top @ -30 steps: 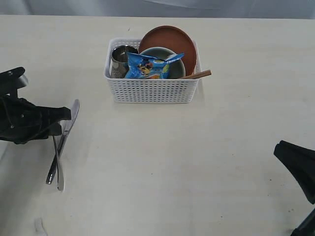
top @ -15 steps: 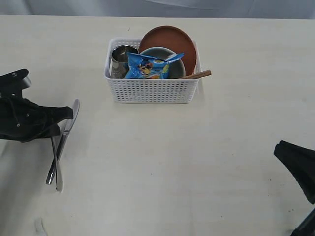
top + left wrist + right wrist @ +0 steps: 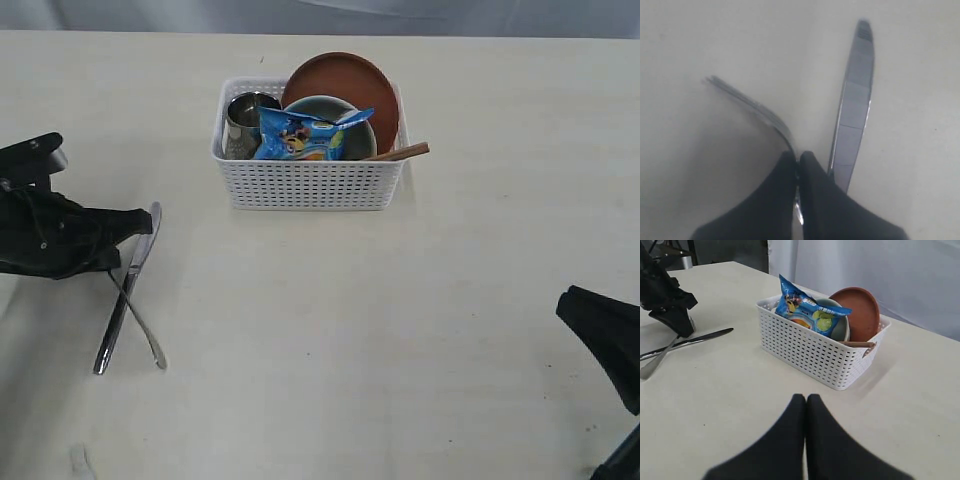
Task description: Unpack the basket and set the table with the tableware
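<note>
Between the fingers of the left claw (image 3: 799, 164): fork (image 3: 752, 102), pinched at the neck, with a sliver of steel showing in the seam where the two black fingers meet. The claw is clamped tight on it. The rest of the fork runs out past the fingertips, low along the table (image 3: 350, 330); touching or lifted, cannot tell. Just beside that claw, on the other side of the fingers: knife (image 3: 855, 105), flat on the table, not gripped. In the exterior view fork and knife cross in an X right by the claw, free ends splayed apart toward the near edge.

Well apart from the left claw, toward the middle and far side of the table: basket (image 3: 305, 185), upright. Inside, left to right: steel cup (image 3: 245, 108) at the end nearer the left claw, then blue crisp bag (image 3: 305, 135) lying on top of the bowl (image 3: 322, 101), then plate (image 3: 345, 75) standing on edge behind them against the back wall. A wooden piece (image 3: 408, 151) pokes out over the rim at the corner nearer the right claw (image 3: 806, 402); spoon or chopsticks, cannot tell.

That claw: fingers pressed together, nothing between them, over bare table. The basket sits ahead of its fingertips, well apart. The cutlery lies far off beyond it, over by the left claw.
</note>
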Robot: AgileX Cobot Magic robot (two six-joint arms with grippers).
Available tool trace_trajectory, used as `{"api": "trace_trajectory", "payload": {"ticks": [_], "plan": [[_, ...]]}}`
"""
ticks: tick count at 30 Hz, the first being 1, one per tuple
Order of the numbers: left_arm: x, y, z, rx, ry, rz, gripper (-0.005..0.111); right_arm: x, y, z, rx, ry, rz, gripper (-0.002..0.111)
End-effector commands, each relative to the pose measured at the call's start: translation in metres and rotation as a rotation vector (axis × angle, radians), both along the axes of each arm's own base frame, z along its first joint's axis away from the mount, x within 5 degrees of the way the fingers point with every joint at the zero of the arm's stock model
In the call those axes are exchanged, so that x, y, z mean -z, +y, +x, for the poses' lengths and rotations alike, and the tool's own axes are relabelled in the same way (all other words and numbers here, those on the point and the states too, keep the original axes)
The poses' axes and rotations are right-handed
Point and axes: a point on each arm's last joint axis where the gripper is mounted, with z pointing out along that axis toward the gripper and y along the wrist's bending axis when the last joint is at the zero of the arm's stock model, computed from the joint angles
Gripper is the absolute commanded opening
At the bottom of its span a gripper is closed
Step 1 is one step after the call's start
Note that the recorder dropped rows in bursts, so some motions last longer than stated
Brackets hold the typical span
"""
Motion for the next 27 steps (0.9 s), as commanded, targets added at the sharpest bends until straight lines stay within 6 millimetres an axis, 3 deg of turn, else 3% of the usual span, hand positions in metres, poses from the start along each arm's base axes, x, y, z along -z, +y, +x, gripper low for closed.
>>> {"api": "trace_trajectory", "payload": {"ticks": [1,7,17,21,24,27], "plan": [[-0.005,-0.002,-0.002,0.017,-0.011,-0.009,0.000,0.001,0.000,0.000,-0.005,-0.006,-0.003,0.000],[-0.031,-0.004,-0.003,0.061,-0.106,-0.036,0.000,0.001,0.000,0.000,-0.005,-0.006,-0.003,0.000],[-0.080,-0.030,0.009,0.432,-0.190,-0.119,0.000,0.001,0.000,0.000,-0.005,-0.006,-0.003,0.000],[-0.077,-0.053,0.005,0.589,-0.140,-0.123,0.000,0.001,0.000,0.000,-0.005,-0.006,-0.003,0.000],[-0.060,-0.096,-0.016,0.759,-0.079,-0.117,0.000,0.001,0.000,0.000,-0.005,-0.006,-0.003,0.000],[-0.048,-0.118,-0.022,0.771,-0.077,-0.089,0.000,0.001,0.000,0.000,-0.005,-0.006,-0.003,0.000]]}}
